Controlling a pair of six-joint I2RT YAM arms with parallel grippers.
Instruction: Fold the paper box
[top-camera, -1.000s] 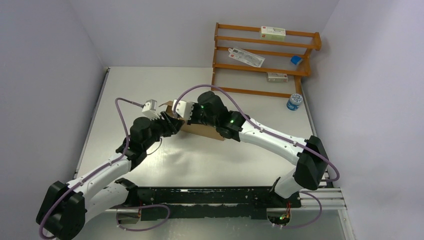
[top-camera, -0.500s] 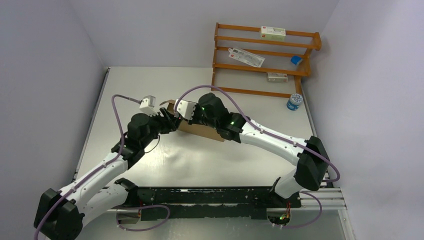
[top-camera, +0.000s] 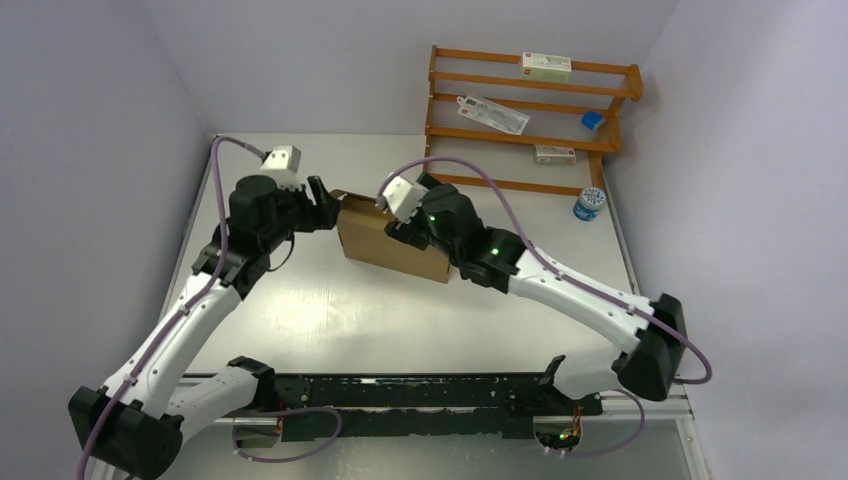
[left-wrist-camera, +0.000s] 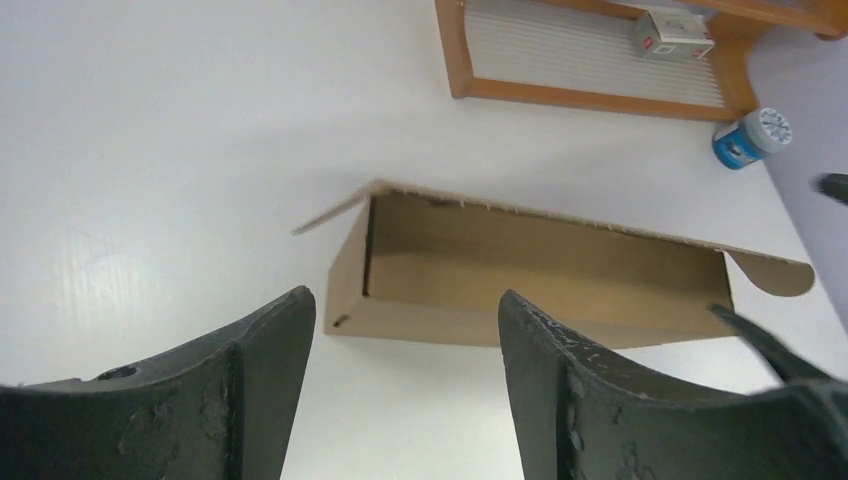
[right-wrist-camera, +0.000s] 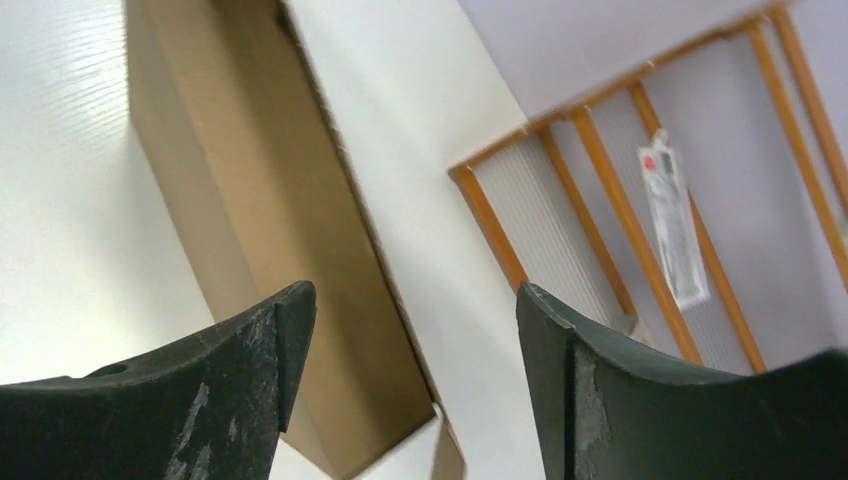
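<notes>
- While the near stretch of the table (top-camera: 330, 320) carries nothing, both arms have room to draw back across it.
- The left gripper (top-camera: 325, 207) hangs just off the left end of the paper box (top-camera: 385, 250), and the right gripper (top-camera: 388, 222) is close by its far edge. Both are spread wide, grasping nothing.
- The box sits mid-table with its walls up. Its lid (left-wrist-camera: 540, 215) overhangs and the rounded tab (left-wrist-camera: 778, 275) is untucked, which is probably why both hover close.
- Beyond, a wooden rack (top-camera: 530, 110) and a blue jar (top-camera: 588, 203) hem in the far right.
</notes>
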